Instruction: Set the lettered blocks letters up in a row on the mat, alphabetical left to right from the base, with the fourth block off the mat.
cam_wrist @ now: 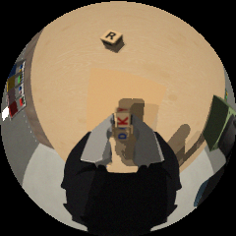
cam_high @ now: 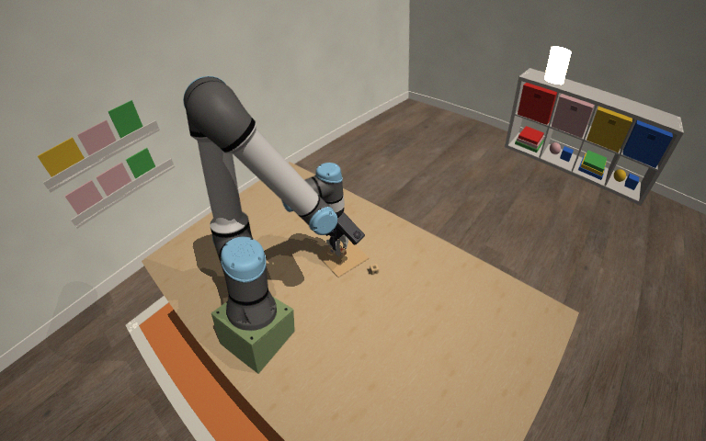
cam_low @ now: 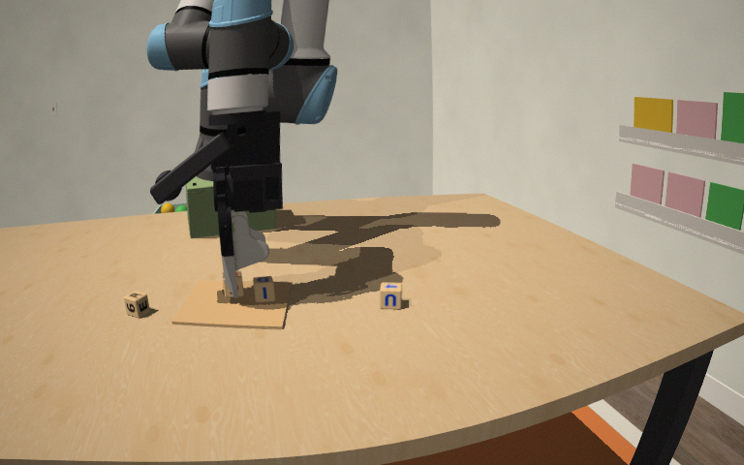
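My gripper point(cam_high: 338, 250) point(cam_low: 233, 291) point(cam_wrist: 122, 114) is shut on the K block point(cam_wrist: 122, 117), with its red K facing up. The block is low at the mat point(cam_high: 340, 270) point(cam_low: 219, 318) point(cam_wrist: 103, 93); I cannot tell if it touches. The D block point(cam_low: 263, 291) point(cam_wrist: 122, 134) stands on the mat, a small gap to the right of the K block in the exterior view. The R block point(cam_high: 373, 269) point(cam_low: 137, 304) point(cam_wrist: 112, 39) lies off the mat, turned askew, R on top. The fourth block point(cam_low: 390, 295) is off the mat's other side, a blue 1 on top.
The robot's green base point(cam_high: 255, 333) point(cam_low: 202, 213) point(cam_wrist: 219, 123) stands on the table point(cam_high: 416, 333) point(cam_low: 340, 384). The arm hides the fourth block in the top view. A shelf unit point(cam_high: 598, 101) stands far away by the wall.
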